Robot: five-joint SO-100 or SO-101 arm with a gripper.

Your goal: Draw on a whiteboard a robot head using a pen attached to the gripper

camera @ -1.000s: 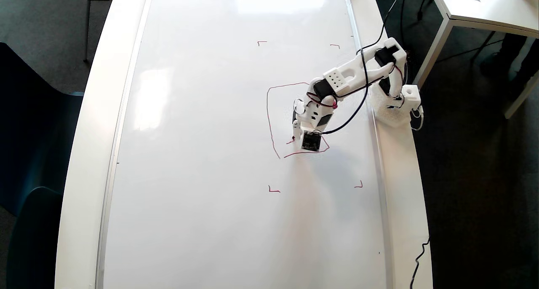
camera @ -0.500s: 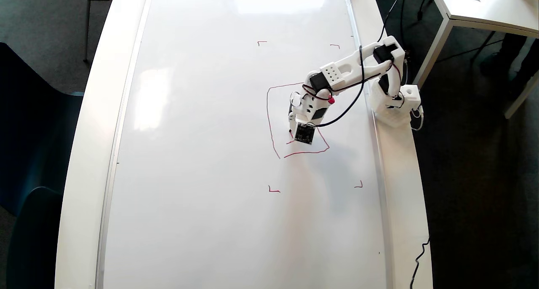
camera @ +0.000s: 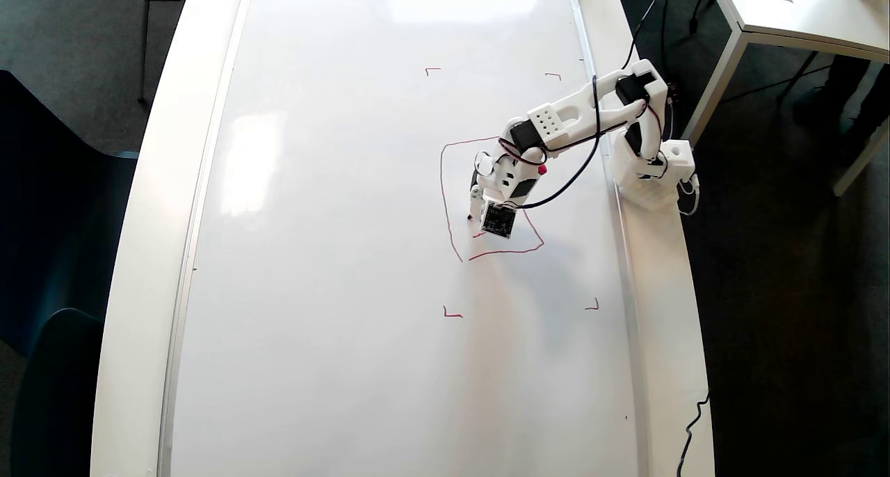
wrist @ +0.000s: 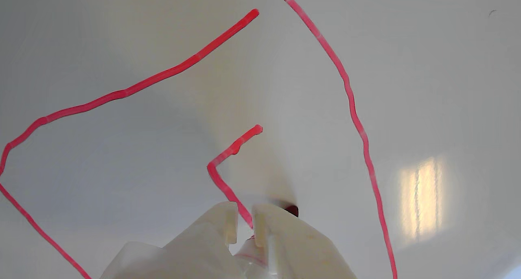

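Overhead view: glossy whiteboard (camera: 334,254) on white table (camera: 149,254), seemingly carpeted floor.

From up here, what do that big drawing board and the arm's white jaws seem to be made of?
The whiteboard looks like a glossy coated panel: it mirrors window light in soft patches, and a thin silver frame, probably metal, edges it. The gripper looks like matte cream-white plastic, with blocky, dull jaws that give no sharp reflections in the wrist view; whether it is printed or moulded I cannot tell.
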